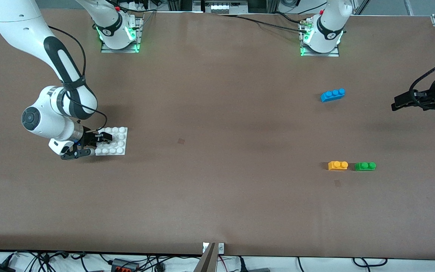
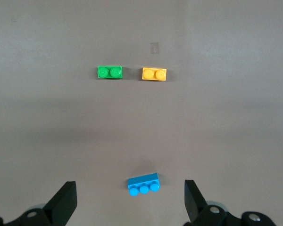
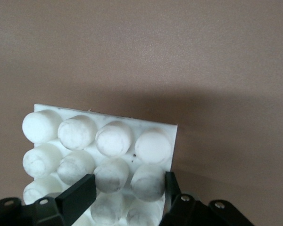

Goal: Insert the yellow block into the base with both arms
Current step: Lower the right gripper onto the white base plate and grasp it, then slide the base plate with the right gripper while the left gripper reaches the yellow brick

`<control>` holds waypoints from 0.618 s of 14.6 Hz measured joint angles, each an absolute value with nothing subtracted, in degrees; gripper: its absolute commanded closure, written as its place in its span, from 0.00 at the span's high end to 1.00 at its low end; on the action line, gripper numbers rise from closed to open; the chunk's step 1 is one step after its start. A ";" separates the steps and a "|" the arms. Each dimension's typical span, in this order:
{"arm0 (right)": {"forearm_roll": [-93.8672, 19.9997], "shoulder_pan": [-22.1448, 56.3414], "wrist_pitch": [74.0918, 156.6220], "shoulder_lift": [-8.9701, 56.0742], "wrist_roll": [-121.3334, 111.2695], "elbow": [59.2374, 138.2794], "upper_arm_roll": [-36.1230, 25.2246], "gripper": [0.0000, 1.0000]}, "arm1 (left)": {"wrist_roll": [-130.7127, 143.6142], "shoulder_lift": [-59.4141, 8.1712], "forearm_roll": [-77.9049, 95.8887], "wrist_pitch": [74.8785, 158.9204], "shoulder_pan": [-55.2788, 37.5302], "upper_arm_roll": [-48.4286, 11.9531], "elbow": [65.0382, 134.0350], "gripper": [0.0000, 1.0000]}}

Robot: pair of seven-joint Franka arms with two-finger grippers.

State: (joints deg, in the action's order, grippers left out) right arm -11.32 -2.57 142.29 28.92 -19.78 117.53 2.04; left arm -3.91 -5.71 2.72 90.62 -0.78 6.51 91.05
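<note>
I have the right gripper [image 1: 96,144] down at the base [image 1: 116,145], at the right arm's end of the counter [image 1: 217,151]; its fingers [image 3: 78,195] are closing around two studs near the edge, looks clamped on. Plate is stiff, light and flat, so an edge pinch across studs seems the only hold. Left gripper [image 1: 398,102] waits up high, fingers wide apart. Yellow block [image 1: 338,165] sits untouched on the counter beside a green brick [image 1: 365,166], nearer the front camera than the blue brick [image 1: 332,95]. It's a small, rigid, slick brick; I'd pinch its long sides.
</note>
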 measured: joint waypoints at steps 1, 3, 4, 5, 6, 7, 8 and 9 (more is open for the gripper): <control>-11.32 -2.44 142.28 28.93 -19.99 117.53 2.09 0.61 | -4.36 -5.71 2.80 90.62 -0.63 6.52 91.05 1.00; -11.32 -1.90 142.24 28.93 -20.04 117.53 2.19 0.61 | -4.91 -5.72 2.84 90.62 -0.48 6.52 91.05 1.00; -11.32 -1.39 142.23 28.93 -20.04 117.53 2.20 0.61 | -4.96 -5.73 2.85 90.62 -0.47 6.52 91.05 1.00; -11.32 -0.90 142.22 28.94 -20.04 117.53 2.22 0.62 | -4.99 -5.73 2.86 90.62 -0.47 6.52 91.05 1.00; -11.32 -0.52 142.21 28.94 -20.04 117.53 2.23 0.62 | -5.00 -5.73 2.86 90.62 -0.47 6.52 91.05 1.00; -11.32 -0.20 142.21 28.94 -20.04 117.53 2.26 0.62 | -5.00 -5.73 2.86 90.62 -0.46 6.52 91.05 1.00; -11.32 0.39 142.20 28.94 -20.04 117.52 2.30 0.62 | -5.02 -5.73 2.86 90.62 -0.45 6.52 91.05 1.00; -11.38 1.39 142.20 28.94 -19.80 117.52 2.36 0.62 | -5.06 -5.73 2.87 90.62 -0.44 6.53 91.05 1.00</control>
